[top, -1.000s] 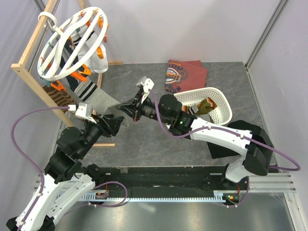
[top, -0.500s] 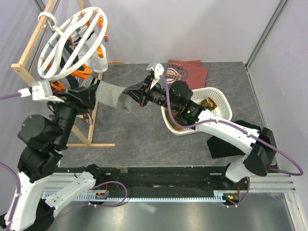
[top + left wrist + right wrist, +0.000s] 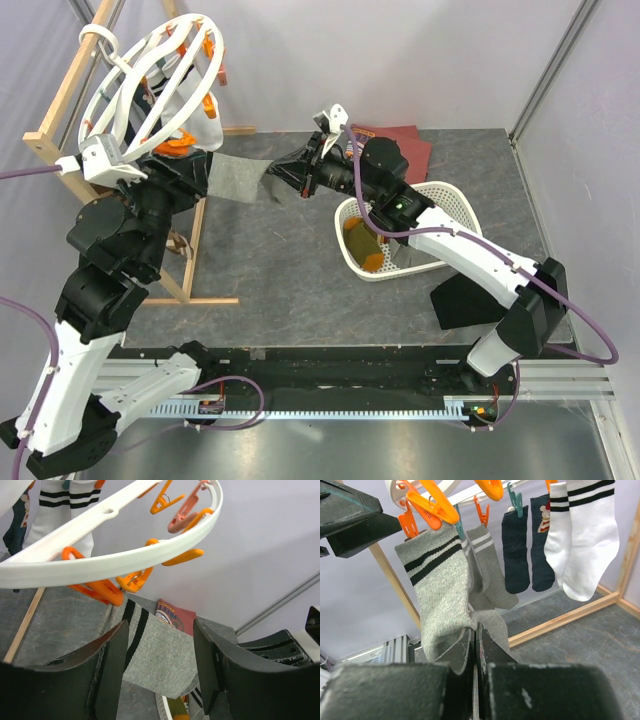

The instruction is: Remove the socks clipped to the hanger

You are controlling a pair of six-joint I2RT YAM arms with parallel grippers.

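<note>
The white ring hanger (image 3: 150, 85) hangs on the wooden rack at the back left, its orange clips (image 3: 427, 502) holding several socks. A grey sock with black stripes (image 3: 235, 178) is stretched from a clip towards the right. My right gripper (image 3: 282, 172) is shut on its toe end (image 3: 440, 595). My left gripper (image 3: 190, 180) is open just under the ring (image 3: 115, 560), its jaws either side of the grey sock (image 3: 160, 655) without touching it. White striped socks (image 3: 585, 545), dark socks (image 3: 515, 550) and a grey sock with white stripes (image 3: 490, 565) hang clipped behind.
The wooden rack frame (image 3: 70, 95) stands at the left, its base bar (image 3: 200, 300) on the table. A white mesh basket (image 3: 455, 195) with socks in it sits at centre right. A maroon shirt (image 3: 400, 145) lies behind it, a black cloth (image 3: 470, 295) in front.
My left gripper has risen to just under the hanger ring. My right gripper has moved back and up with the grey sock, pulling it out taut.
</note>
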